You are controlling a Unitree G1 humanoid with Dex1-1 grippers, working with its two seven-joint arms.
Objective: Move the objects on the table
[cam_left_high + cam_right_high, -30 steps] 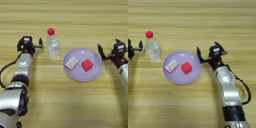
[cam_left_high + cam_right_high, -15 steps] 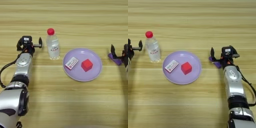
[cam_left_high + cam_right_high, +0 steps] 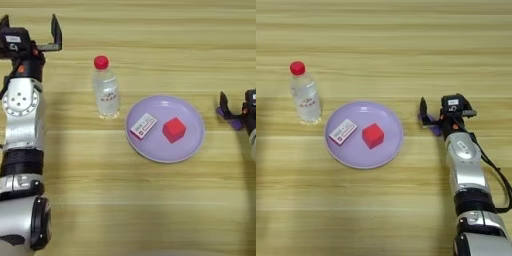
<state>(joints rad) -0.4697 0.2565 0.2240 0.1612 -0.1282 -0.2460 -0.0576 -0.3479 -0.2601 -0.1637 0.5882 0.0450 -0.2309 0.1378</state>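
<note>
Purple plastic, a small rectangular block (image 3: 432, 125), is lying on the light wooden worktop (image 3: 384, 45) just beside the right rim of the round lilac plate (image 3: 391, 145), and the right hand (image 3: 439, 116) is sitting directly over it with its two black fingers (image 3: 423, 107) spread to either side; only corners of the block are peeking out beneath them, so whether the fingers are touching it cannot be told. With the right hand keeping still, the step in hand is the left hand's reach for a thing on the plate, and doing it well is asking for the fingers to be lowered squarely along the thing's sides, closing low near the plate so the small piece is not squirting out or being nudged against the plate's rim. Inside the plate a small red cube (image 3: 373, 135) is resting right of centre, and a white card-like piece with a red band (image 3: 342, 131) is lying left of it, the two apart. A clear plastic water bottle with a red cap and white label (image 3: 304, 97) is standing upright just off the plate's upper left. Far from all of this, the left hand (image 3: 31, 31) is moving near the worktop's far left edge, fingers spread wide and holding nothing.
</note>
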